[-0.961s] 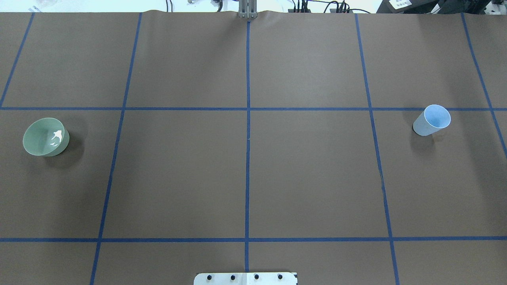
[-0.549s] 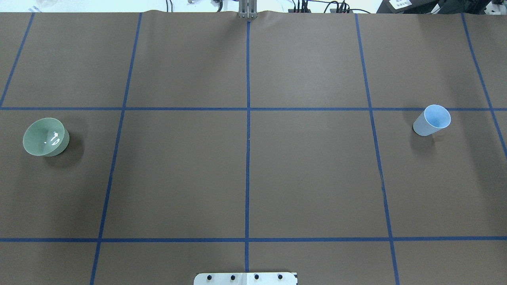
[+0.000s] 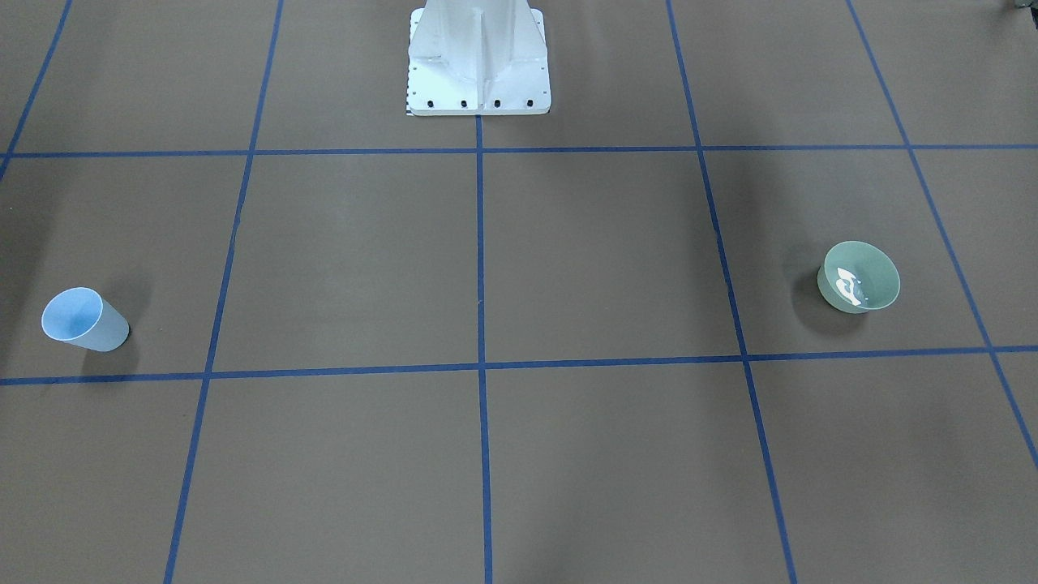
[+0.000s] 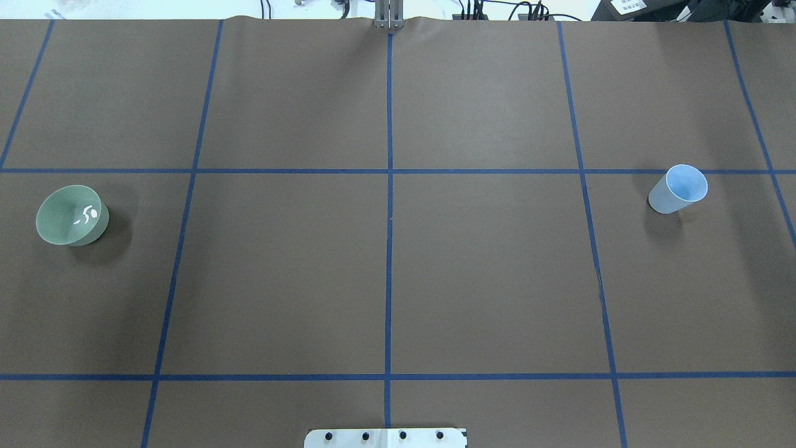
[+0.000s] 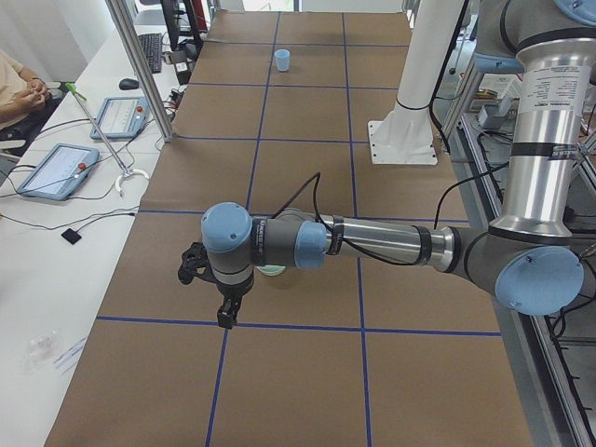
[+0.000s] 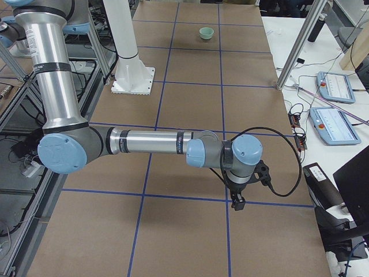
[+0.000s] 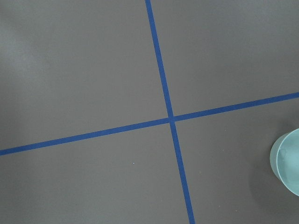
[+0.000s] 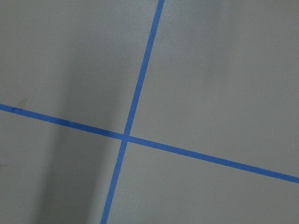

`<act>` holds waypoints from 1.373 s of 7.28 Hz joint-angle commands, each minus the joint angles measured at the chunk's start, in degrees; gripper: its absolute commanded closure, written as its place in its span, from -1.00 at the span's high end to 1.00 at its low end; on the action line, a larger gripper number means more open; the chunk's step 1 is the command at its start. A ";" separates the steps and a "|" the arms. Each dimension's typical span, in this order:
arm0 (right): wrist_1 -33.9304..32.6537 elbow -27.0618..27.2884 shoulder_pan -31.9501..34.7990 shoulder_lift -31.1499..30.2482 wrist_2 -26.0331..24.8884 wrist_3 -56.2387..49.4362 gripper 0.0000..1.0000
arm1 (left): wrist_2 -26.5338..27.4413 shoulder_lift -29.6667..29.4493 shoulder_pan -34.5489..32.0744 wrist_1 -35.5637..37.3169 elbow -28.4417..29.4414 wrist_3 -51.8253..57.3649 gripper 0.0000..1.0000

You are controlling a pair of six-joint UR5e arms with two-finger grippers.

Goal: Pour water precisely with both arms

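A green bowl (image 4: 62,218) stands at the table's left end, and the water (image 4: 87,214) shows in it as white glints. The bowl (image 3: 872,272) and the water (image 3: 847,284) show too in the front-facing view. A pale blue cup (image 4: 678,188) stands upright at the right end. The left arm (image 5: 372,244) reaches out over the table, its gripper (image 5: 224,317) well above the tabletop. The right arm (image 6: 150,141) stretches out likewise, its gripper (image 6: 236,199) pointing down. I cannot tell whether either gripper is open or shut.
The white pedestal (image 3: 478,57) stands at the robot's side of the table, its base plate (image 4: 385,437) at the near edge. Blue tape lines grid the brown table cover. A person (image 5: 14,84) sits at a side desk with control tablets (image 5: 56,170).
The white glints on the water in the bowl have shrunk and changed shape. The bowl and the cup have not moved.
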 commanded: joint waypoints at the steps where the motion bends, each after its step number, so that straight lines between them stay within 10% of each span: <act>1: 0.05 0.46 0.00 -0.32 0.01 0.70 1.00 | 0.00 0.27 -0.09 -1.66 -0.36 -0.06 1.00; 10: 0.05 1.24 0.00 -1.02 0.27 2.01 1.00 | 0.08 2.55 0.08 -1.94 0.16 0.11 1.00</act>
